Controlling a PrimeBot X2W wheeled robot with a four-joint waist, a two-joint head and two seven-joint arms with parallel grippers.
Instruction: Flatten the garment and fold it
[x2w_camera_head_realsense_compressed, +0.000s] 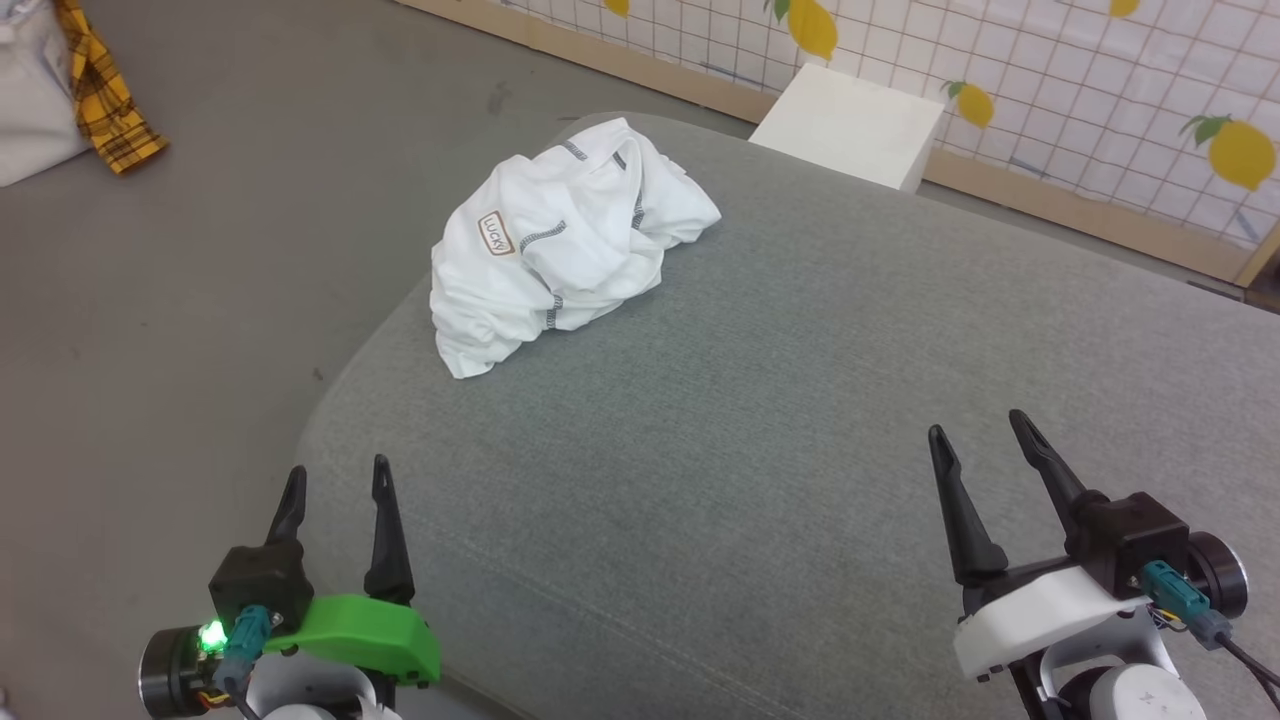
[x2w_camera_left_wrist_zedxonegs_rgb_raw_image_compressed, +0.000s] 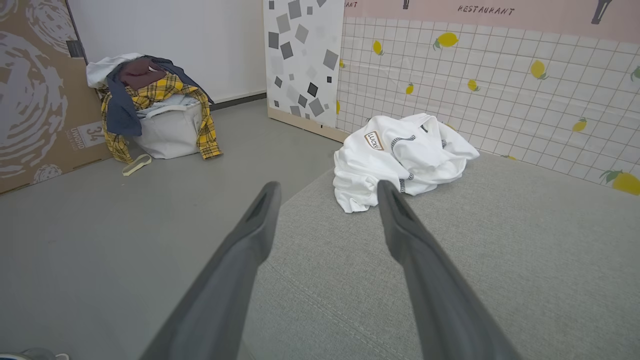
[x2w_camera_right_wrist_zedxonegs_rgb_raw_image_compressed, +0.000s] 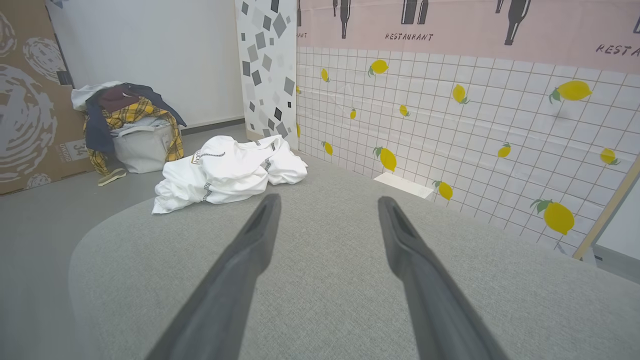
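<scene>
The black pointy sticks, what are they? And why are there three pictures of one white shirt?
Those sticks are a robot's fingers. It has two arms, each ending in a gripper: the left gripper and the right gripper. One picture comes from a camera on its head, looking down. The other two come from cameras on its wrists, looking along the fingers. Both grippers are open and hold nothing. On the grey cushion lies a crumpled white T-shirt with a LUCKY patch, which the robot should flatten and fold.
</scene>
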